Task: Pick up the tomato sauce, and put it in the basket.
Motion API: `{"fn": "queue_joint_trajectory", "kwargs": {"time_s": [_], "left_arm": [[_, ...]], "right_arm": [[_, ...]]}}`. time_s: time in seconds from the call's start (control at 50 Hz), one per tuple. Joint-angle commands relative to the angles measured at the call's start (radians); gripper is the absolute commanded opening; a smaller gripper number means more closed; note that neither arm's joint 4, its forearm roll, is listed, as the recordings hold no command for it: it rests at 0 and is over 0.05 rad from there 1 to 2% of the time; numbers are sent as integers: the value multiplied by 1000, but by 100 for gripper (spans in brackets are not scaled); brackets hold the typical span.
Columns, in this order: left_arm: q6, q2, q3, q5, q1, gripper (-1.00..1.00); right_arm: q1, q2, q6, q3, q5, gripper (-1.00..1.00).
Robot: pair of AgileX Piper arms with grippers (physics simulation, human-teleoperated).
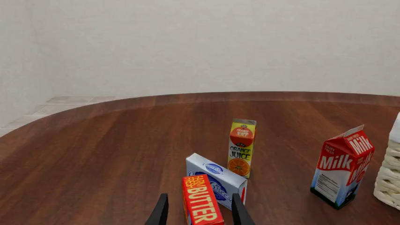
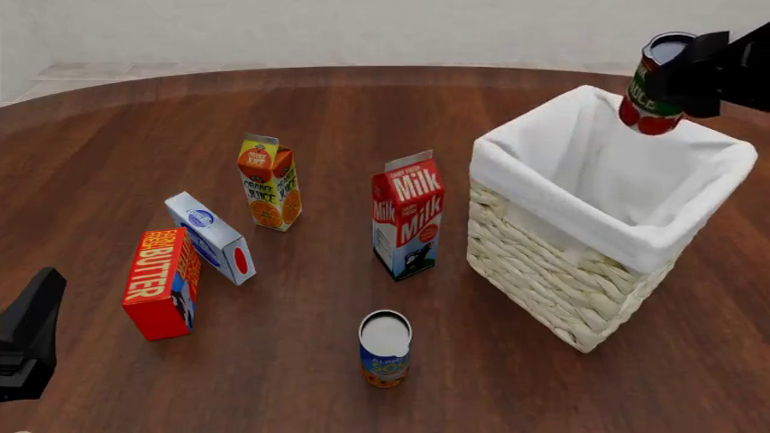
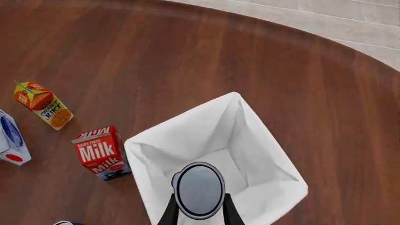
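Tomato sauce, clamped in the right tool, hangs above the basket's far corner.

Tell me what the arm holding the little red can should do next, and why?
Probably lower it a little, then open. The right gripper holds the small red-and-green tomato sauce can above the white-lined pale wicker basket, over its opening.
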Motion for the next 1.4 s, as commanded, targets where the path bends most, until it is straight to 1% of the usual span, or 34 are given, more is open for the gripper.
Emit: {"fn": "queue_joint_trajectory", "kwargs": {"time_s": [0.02, 0.34, 0.62, 0.84, 1.0, 1.4], "left_arm": [[0, 0, 1, -1, 3, 100], [0, 0, 1, -1, 3, 100], [0, 0, 1, -1, 3, 100], [0, 0, 1, -1, 4, 100], [0, 0, 1, -1, 3, 100], [0, 0, 1, -1, 4, 100]], "right_arm": [[-23, 52, 18, -17, -26, -100], [-33, 106, 25, -41, -44, -100], [-45, 140, 24, -66, -46, -100], [-59, 180, 34, -85, -45, -100], [-60, 201, 52, -75, -45, -100], [-66, 229, 71, -45, -51, -100]]}}
